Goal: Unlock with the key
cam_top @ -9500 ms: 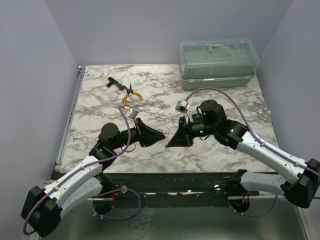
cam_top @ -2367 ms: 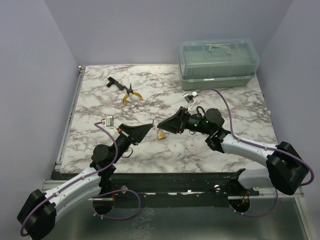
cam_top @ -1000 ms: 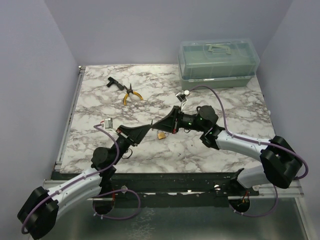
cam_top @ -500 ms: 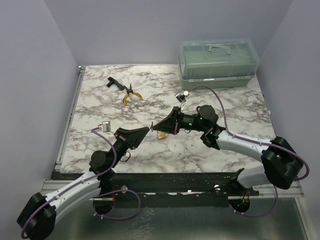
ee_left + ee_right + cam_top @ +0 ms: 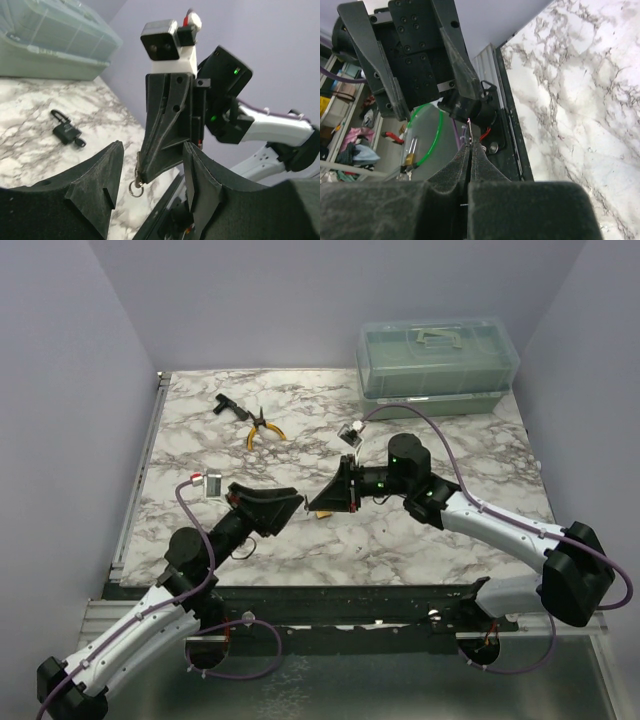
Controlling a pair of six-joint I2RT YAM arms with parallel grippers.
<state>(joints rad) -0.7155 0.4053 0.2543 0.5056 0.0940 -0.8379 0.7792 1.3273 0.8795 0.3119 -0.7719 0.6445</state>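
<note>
My right gripper (image 5: 311, 507) is shut on the small silver key (image 5: 137, 166). The key sticks out of its fingertips with a key ring (image 5: 135, 189) hanging below. In the right wrist view the shut gripper (image 5: 470, 145) shows only the key's thin tip (image 5: 469, 127). My left gripper (image 5: 292, 502) is open, and its tips face the right gripper's. In the left wrist view, the left gripper (image 5: 152, 150) has the key-holding tip between its spread fingers (image 5: 107, 170), not touching them. The small padlock (image 5: 67, 132) lies on the marble beyond. In the top view the right gripper mostly hides it.
A clear green toolbox (image 5: 437, 365) stands at the back right and also shows in the left wrist view (image 5: 45, 40). Yellow-handled pliers (image 5: 262, 428) and a black bit (image 5: 225, 406) lie at the back left. The table's black front rail (image 5: 350, 600) runs along its near edge.
Both grippers have lifted off the marble and turned to face each other, tips close. In the last half second the left gripper rose and the right tip dropped slightly toward the padlock.
</note>
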